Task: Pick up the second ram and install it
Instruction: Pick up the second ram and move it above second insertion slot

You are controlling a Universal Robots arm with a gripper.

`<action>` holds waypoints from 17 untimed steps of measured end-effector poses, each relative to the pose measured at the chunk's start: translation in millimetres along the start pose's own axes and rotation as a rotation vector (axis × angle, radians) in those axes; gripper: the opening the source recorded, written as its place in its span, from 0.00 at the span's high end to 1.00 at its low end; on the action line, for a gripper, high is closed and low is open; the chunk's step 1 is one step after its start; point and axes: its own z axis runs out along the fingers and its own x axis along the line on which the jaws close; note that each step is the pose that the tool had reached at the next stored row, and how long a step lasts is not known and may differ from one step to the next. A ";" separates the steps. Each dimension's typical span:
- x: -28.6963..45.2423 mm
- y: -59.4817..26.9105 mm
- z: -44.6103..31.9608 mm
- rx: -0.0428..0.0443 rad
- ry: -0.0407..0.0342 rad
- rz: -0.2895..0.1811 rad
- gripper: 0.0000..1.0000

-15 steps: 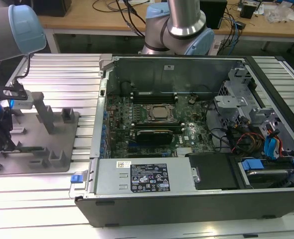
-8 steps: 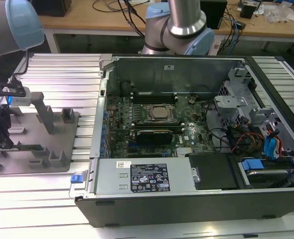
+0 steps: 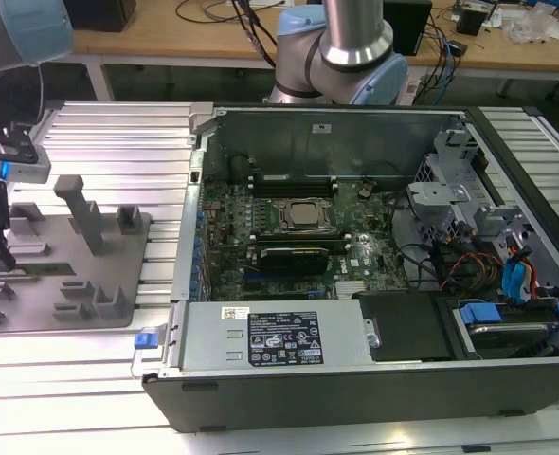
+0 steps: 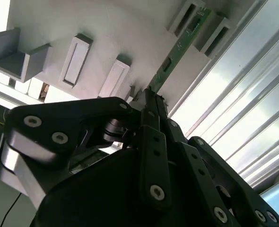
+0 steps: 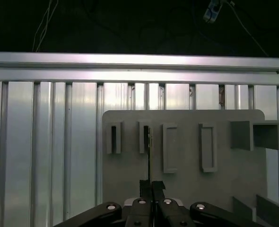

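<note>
So you're working the pick right now. In the first wrist view your gripper (image 5: pixel 151 185) is sitting clamped on the near end of the second ram (image 5: pixel 149 156), fingers pinching the edge-on board with no gap showing. In the second wrist view the green board is poking out past the fingertips the same way. The stick is held up above the grey holder plate (image 5: pixel 187 189) with its far end clear of the slotted blocks (image 5: pixel 142 142), so I'd say it's out of the holder already. In the exterior view all this is happening way over at 9 o'clock. The open computer case (image 3: pixel 355 403) and its motherboard (image 3: pixel 261 204) are sitting from centre toward 3 o'clock, well apart from the gripper. To do this bit well, I'd be checking that the board is running dead straight out from between the fingers, which it looks to be, since any skew is probably going to bind it in the motherboard slot. You're holding it right at one end, so my guess is the free end is going to want to wobble. Going slow and moving in line with the slot, not prying sideways, seems the safest bet.
</note>
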 end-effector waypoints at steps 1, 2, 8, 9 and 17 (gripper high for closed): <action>-0.3 0.4 -7.4 0.0001 0.0000 0.000 0.91; -0.6 0.6 -12.2 0.0005 0.0000 0.000 0.91; -1.2 1.6 -27.8 0.0012 -0.0023 0.000 0.91; -1.2 1.6 -29.3 0.0012 -0.0057 0.000 0.91; -1.8 2.6 -47.9 0.0033 -0.0111 -0.001 0.91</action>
